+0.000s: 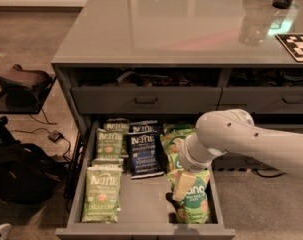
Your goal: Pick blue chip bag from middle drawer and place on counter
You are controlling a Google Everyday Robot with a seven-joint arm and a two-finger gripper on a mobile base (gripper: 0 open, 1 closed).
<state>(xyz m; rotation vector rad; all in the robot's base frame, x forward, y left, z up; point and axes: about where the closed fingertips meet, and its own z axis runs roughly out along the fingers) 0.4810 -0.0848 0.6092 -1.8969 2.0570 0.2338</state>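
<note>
Blue chip bag (143, 153): lies flat, face up, in the centre column of the middle drawer (141, 204), toward the rear.
Bag relative to claw (183, 185): apart and untouched. It sits toward the picture's left of the claw and farther back in the drawer.
Claw position: low over the drawer's right-hand column, on or just above the green dang bags (197, 209), near the drawer front.
Claw state: cannot tell whether spread or pressed together; nothing seen held.
Arm (256, 143): enters from the right edge as a thick white link, reaches a rounded joint above the drawer's right side, then bends down into the drawer.
Drawer: pulled out, dark grey, with low side walls and a flat grey floor.
Neighbouring stock: light green Kettle bags (102, 196) fill the left column beside the blue bag.
Bag surface: dark navy, crinkled film, white lettering.
Bench (166, 29): smooth grey glossy top showing reflections, above the drawers.
</note>
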